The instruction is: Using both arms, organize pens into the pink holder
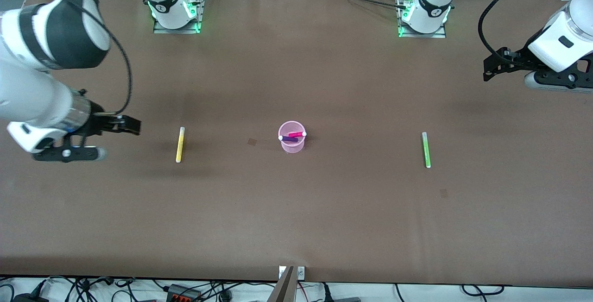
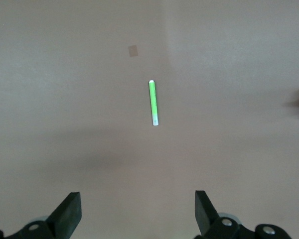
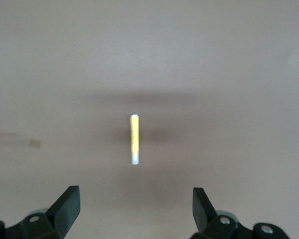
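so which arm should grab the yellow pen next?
Right. Its hand is open above the table toward its own end, with the slim yellow marker pen centred in its wrist view. The left hand, also open, faces the light green marker pen.

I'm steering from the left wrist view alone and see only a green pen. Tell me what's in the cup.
Observer: The pink holder already holds the magenta pen and the purple pen.
Operator: Report the other pens.
Observer: A yellow pen lies flat toward the right arm's end of the table; your green pen lies toward the left arm's end.
Operator: Give me the right hand.
Observer: The right hand is open above the yellow pen, holding nothing.
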Motion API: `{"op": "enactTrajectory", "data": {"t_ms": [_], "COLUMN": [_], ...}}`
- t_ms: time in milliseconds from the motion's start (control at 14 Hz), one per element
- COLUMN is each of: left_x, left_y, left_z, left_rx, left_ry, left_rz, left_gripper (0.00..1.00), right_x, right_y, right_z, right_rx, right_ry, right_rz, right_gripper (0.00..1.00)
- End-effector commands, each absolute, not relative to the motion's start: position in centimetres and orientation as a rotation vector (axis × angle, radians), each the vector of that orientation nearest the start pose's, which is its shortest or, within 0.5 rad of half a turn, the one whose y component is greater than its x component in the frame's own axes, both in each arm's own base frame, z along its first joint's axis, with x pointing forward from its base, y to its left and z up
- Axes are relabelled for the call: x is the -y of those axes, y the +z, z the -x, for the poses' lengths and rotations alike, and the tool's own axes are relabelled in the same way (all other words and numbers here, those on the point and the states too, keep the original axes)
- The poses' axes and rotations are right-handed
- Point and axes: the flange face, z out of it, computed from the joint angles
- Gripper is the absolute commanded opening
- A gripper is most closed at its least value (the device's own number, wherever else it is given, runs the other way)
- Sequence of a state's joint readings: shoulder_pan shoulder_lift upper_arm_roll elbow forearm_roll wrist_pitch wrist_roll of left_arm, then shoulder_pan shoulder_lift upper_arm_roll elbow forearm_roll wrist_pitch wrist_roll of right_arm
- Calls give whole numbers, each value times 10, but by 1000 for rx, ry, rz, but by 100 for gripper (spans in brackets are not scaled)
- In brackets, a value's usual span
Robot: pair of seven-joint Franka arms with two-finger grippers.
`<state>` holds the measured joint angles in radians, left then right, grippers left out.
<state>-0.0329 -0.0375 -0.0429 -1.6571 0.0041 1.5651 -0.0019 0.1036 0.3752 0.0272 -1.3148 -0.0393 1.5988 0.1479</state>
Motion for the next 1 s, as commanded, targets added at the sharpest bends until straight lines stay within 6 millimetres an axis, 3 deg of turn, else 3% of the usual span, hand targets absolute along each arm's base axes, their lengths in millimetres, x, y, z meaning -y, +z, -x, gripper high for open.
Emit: {"op": "enactTrajectory", "data": {"t_ms": [0, 286, 500, 714, 929], "left_x": [39, 40, 41, 40, 40], "left_y": [609, 609, 609, 609, 609], "left_z": [-540, -540, -540, -540, -540], "left_rx": [-141, -141, -144, -144, -144], "left_ry": [93, 92, 90, 92, 92], "left_rz": [3117, 3117, 3117, 3117, 3117], "left_gripper": [100, 100, 100, 100, 100], "right_x": [-64, -31, 2, 9, 10], "right_y": [547, 589, 598, 607, 605], "right_z": [-647, -628, -624, -610, -584], "right_rx": [-84, -99, -16, -17, -6], "right_ry": [99, 15, 7, 46, 5], "right_rz": [3157, 3160, 3165, 3170, 3167], "right_gripper": [100, 100, 100, 100, 100]}}
